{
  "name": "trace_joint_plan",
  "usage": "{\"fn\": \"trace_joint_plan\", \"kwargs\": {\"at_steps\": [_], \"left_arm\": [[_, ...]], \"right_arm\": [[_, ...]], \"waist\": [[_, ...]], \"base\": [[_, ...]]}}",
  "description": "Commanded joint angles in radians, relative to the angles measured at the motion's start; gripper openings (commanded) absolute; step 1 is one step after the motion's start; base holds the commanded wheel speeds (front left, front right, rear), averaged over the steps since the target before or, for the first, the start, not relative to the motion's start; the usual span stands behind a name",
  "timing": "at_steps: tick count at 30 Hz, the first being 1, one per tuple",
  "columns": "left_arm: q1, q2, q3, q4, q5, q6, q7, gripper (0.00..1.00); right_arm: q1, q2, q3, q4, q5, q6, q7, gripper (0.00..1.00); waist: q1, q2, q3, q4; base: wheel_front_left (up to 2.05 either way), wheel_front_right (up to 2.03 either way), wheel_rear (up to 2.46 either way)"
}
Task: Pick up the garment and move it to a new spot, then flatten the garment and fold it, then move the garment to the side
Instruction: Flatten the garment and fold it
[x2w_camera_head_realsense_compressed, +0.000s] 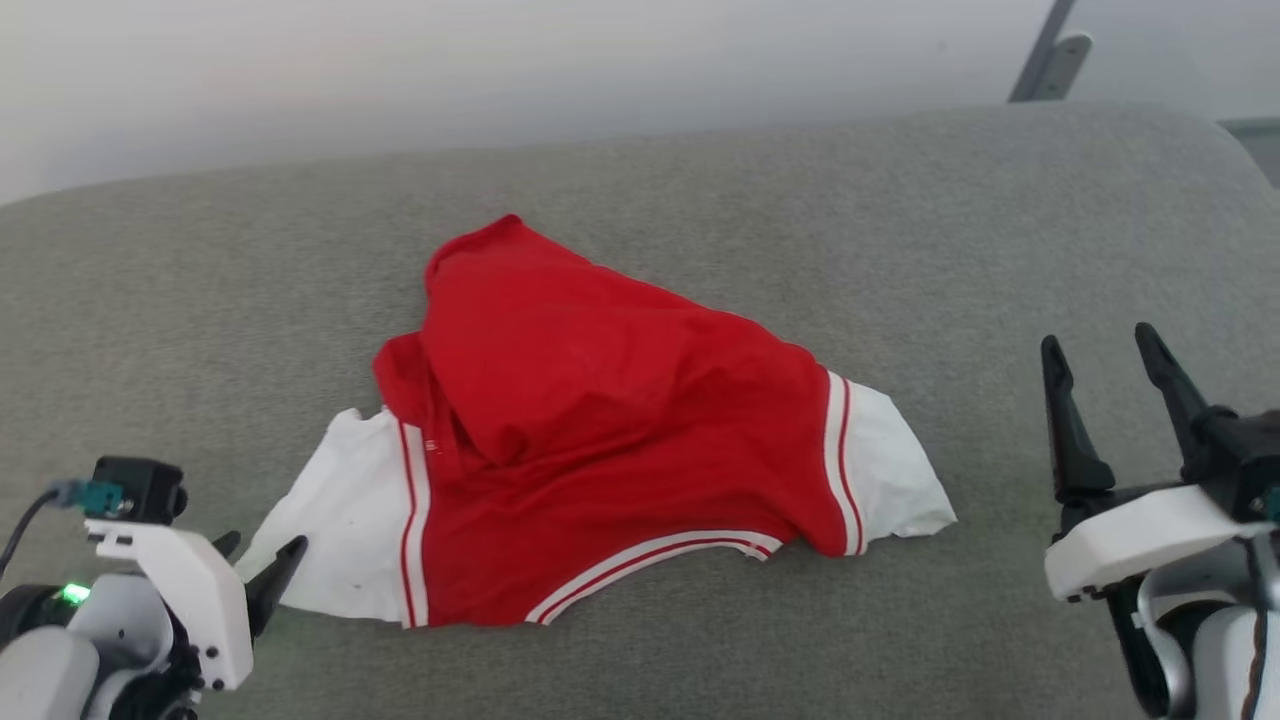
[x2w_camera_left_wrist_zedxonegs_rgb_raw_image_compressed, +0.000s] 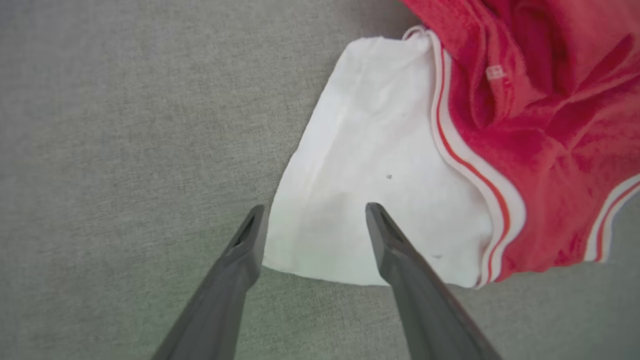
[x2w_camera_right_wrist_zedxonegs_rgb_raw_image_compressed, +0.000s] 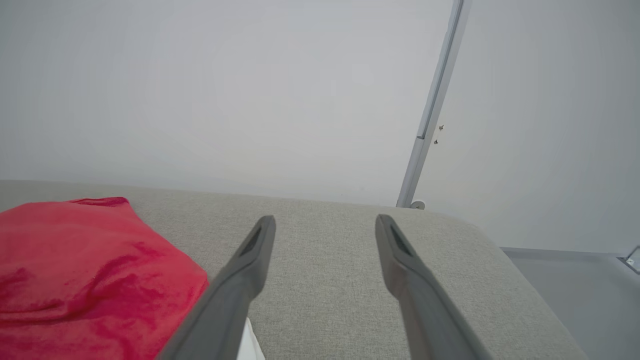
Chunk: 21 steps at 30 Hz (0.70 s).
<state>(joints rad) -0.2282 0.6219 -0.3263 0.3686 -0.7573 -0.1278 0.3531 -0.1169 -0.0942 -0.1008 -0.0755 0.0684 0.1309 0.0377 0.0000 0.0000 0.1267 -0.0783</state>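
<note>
1. A grey upholstered surface (x2w_camera_head_realsense_compressed: 200, 300) spreads across my head view, with a pale wall (x2w_camera_right_wrist_zedxonegs_rgb_raw_image_compressed: 200, 90) behind it.
2. The garment (x2w_camera_head_realsense_compressed: 600, 430), a red shirt, lies rumpled in the middle of that surface. Its red body is folded over on itself and bunched into a peak at the far side.
3. My right gripper (x2w_camera_head_realsense_compressed: 1097, 340) hangs over bare upholstery on the right, well apart from the shirt. Its two dark fingers are spread wide and nothing is between them.
4. My left gripper (x2w_camera_head_realsense_compressed: 262, 560) sits low at the near left, its fingers likewise spread and empty. In the left wrist view, one fingertip is at the edge of the white cloth and the other is over it. I cannot tell whether either one touches the fabric.
5. A slim metal post (x2w_camera_right_wrist_zedxonegs_rgb_raw_image_compressed: 430, 115) leans against the wall, past the far right corner of the surface.
6. A white sleeve (x2w_camera_head_realsense_compressed: 340, 540) fans out flat toward my left gripper. It is bordered by thin red-and-white striped trim (x2w_camera_head_realsense_compressed: 412, 520) where it joins the red body.
7. A second white sleeve (x2w_camera_head_realsense_compressed: 890, 470) juts out creased on the shirt's right side, behind the same kind of stripes.
8. A small white label (x2w_camera_left_wrist_zedxonegs_rgb_raw_image_compressed: 494, 73) shows among the red folds near the first sleeve.
</note>
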Motion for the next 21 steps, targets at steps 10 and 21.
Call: {"fn": "trace_joint_plan", "kwargs": {"at_steps": [10,21], "left_arm": [[-0.127,-0.004,-0.067,0.189,-0.025,0.022,0.252,1.00],[-0.201,-0.071,-0.111,0.255,-0.082,0.032,0.435,0.00]], "right_arm": [[0.030,0.043,0.021,0.038,-0.009,0.000,-0.106,1.00],[-0.009,-0.001,0.114,0.125,0.069,0.000,0.078,1.00]], "waist": [[0.0000,0.0000,0.057,-0.068],[0.0000,0.0000,0.098,-0.057]], "base": [[0.00,0.00,0.00],[0.00,0.00,0.00]]}}
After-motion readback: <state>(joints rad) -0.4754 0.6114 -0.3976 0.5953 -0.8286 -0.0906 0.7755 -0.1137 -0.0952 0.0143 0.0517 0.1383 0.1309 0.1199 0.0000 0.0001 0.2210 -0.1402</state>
